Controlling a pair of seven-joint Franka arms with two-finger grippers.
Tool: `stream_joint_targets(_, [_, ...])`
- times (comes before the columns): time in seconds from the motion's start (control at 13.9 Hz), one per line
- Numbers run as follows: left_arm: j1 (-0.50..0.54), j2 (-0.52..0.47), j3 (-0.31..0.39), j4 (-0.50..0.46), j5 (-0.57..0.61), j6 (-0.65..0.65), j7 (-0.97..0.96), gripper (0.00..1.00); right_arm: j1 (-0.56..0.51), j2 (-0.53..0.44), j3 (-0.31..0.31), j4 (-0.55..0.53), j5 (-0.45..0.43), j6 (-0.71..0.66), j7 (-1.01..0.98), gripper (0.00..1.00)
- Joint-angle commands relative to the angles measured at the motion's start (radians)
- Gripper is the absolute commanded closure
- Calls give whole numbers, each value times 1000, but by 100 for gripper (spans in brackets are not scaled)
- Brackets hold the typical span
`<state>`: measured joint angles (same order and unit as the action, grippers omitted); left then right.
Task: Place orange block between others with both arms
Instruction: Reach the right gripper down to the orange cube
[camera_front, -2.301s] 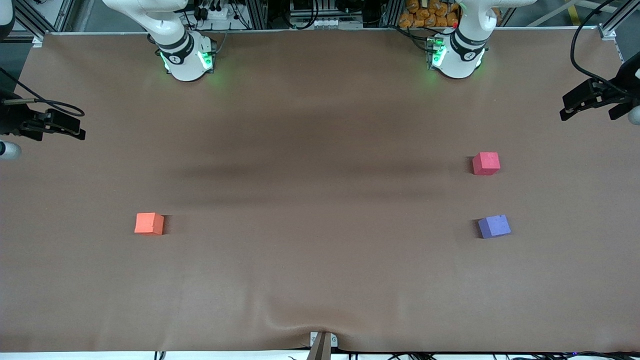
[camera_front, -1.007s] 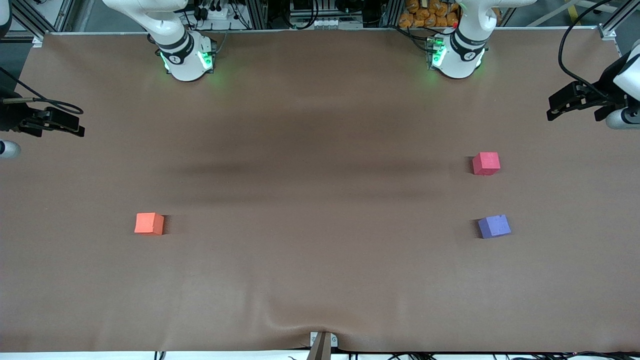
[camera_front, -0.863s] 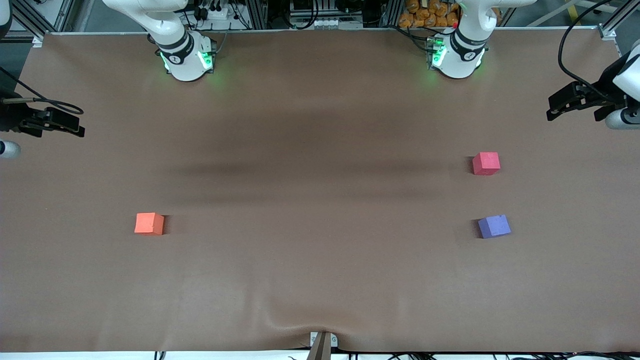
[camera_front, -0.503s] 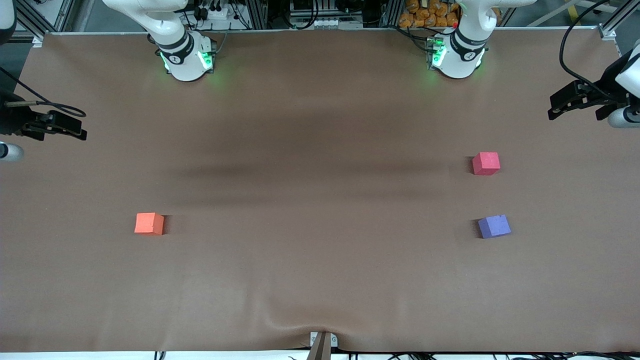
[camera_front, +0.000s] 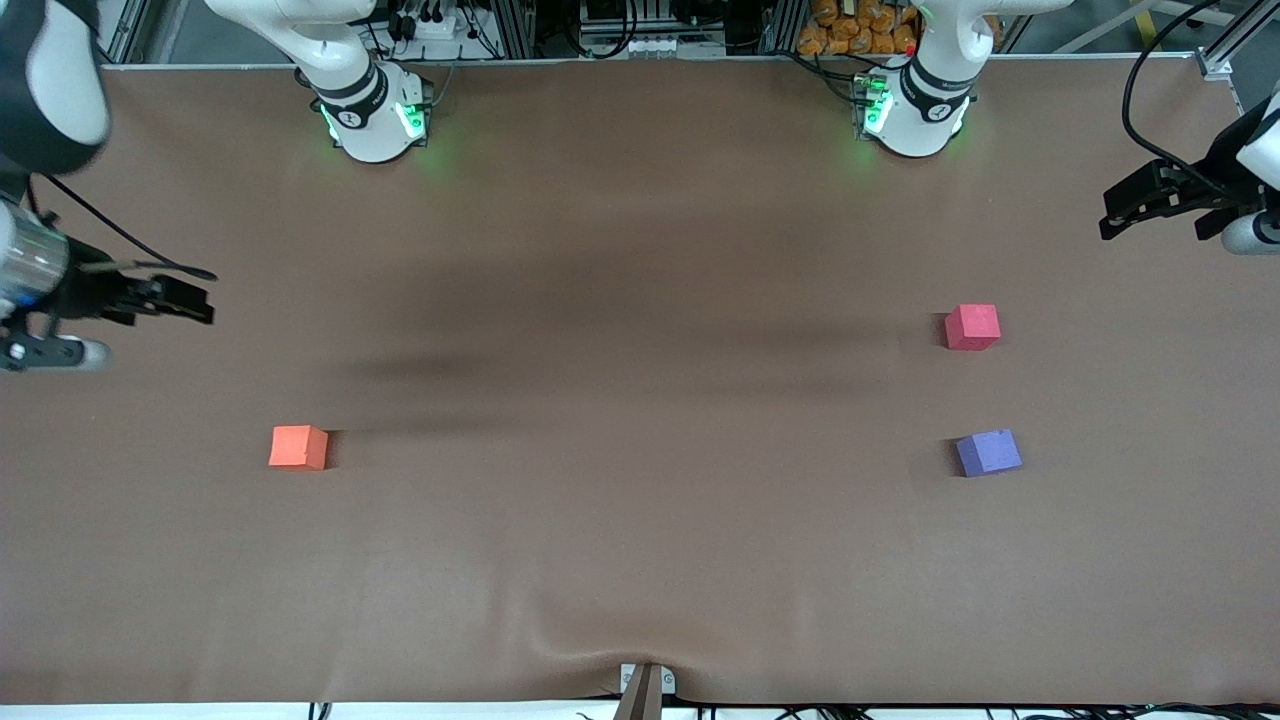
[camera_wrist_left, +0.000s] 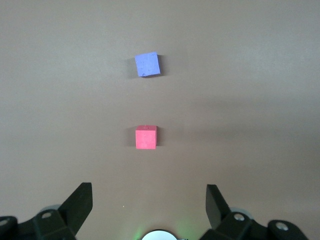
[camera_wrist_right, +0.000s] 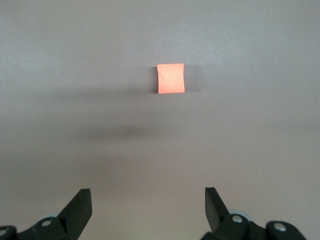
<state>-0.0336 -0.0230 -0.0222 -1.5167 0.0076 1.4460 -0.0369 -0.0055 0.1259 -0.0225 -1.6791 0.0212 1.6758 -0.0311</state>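
The orange block (camera_front: 298, 447) (camera_wrist_right: 170, 78) lies on the brown table toward the right arm's end. A pinkish-red cube (camera_front: 972, 327) (camera_wrist_left: 146, 137) and a purple-blue cube (camera_front: 988, 452) (camera_wrist_left: 147, 64) lie toward the left arm's end, the purple-blue one nearer the front camera, with a gap between them. My right gripper (camera_front: 205, 307) (camera_wrist_right: 148, 197) hangs open and empty over the table's edge at the right arm's end, apart from the orange block. My left gripper (camera_front: 1110, 218) (camera_wrist_left: 149, 192) hangs open and empty over the table's edge at the left arm's end.
The bases (camera_front: 375, 120) (camera_front: 912, 115) of two other arms glow green at the table's edge farthest from the front camera. A small clamp (camera_front: 645, 685) sits at the table's nearest edge, where the brown cover wrinkles.
My right arm has swung in over the table toward the orange block. The left gripper has shifted only slightly. No block has moved.
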Motion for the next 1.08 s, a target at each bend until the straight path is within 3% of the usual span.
stream_joint_targets(0.0, [6, -14, -2, 4, -3, -6, 9, 0, -1, 61, 3, -60, 2, 87, 11, 0])
stream_joint_targets(0.65, [0, -12, -12, 4, -3, -4, 14, 0, -8, 253, 3, -64, 5, 303, 2, 0])
stream_joint_targets(1.01, [-3, 0, -12, 3, -3, 2, 14, 0, -14, 357, 1, -59, -35, 467, -49, 0])
